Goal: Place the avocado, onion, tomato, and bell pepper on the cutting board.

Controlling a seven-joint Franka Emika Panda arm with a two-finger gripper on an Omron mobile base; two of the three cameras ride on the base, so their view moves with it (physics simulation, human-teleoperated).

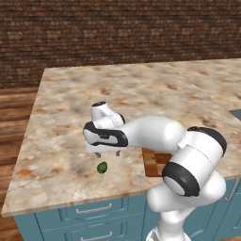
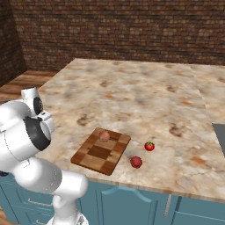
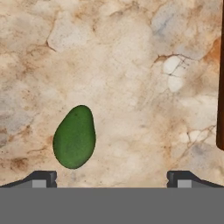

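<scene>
The counter (image 1: 141, 89) was a wide marble top, and the cutting board (image 2: 100, 151) lay near its front edge. The onion (image 2: 104, 136) already sat on the far part of the board. Two red items rested on the bare stone to the right of the board: the tomato (image 2: 149, 146), with a green top, and a darker red ball (image 2: 136, 161) nearer the edge, probably the bell pepper.

The avocado (image 1: 101, 167) lay on the counter to the left of the board, close to the front edge and well apart from it. This seemed to be the item to pick up now.

To do this step well, the gripper (image 1: 107, 153) should first shift sideways, because in the hand view the avocado (image 3: 74, 136) was off centre, near the left fingertip (image 3: 43, 178). Then it should go straight down and close across the narrow width of the fruit, not along its length.

The arm reached forward and left, with the hand pointing down just above the avocado. The fingers stood wide apart and held nothing.
</scene>
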